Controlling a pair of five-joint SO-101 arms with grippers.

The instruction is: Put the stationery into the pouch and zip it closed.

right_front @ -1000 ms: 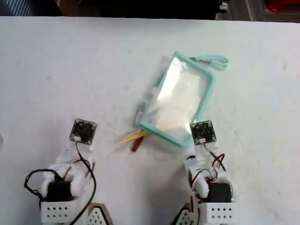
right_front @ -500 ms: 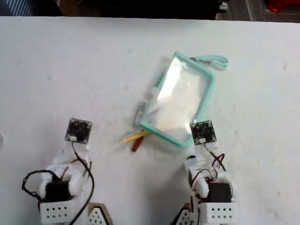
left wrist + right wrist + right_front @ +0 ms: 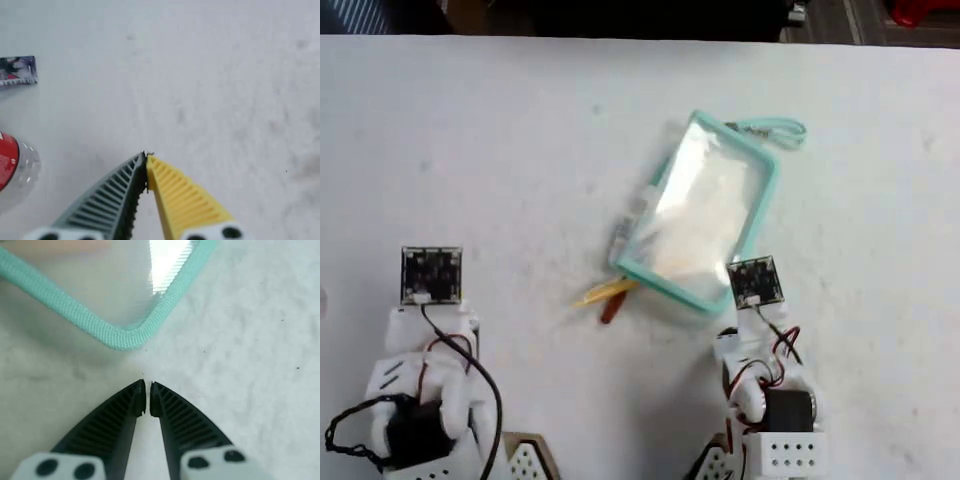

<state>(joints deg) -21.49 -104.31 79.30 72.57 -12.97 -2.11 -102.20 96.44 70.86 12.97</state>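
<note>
High view: pouch [image 3: 705, 215] mid-table, pens [image 3: 608, 295] poking out at one corner. Right gripper [image 3: 148, 390] pressed together beside pouch corner. Left gripper [image 3: 146, 159] pressed together, well apart. Stowing likely unfinished. Next: push pens in, zip.

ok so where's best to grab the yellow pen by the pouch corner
Likely the free end of the yellow pen, gripped across its shaft, coming from the open table side: its other end meets the pouch edge, and a darker pen lies close beside it.

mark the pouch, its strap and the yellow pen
pouch [image 3: 705, 205]: high view, middle of its clear face
strap [image 3: 800, 128]: high view, far end of the teal loop
yellow pen [image 3: 598, 294]: high view, middle of its shaft
</note>
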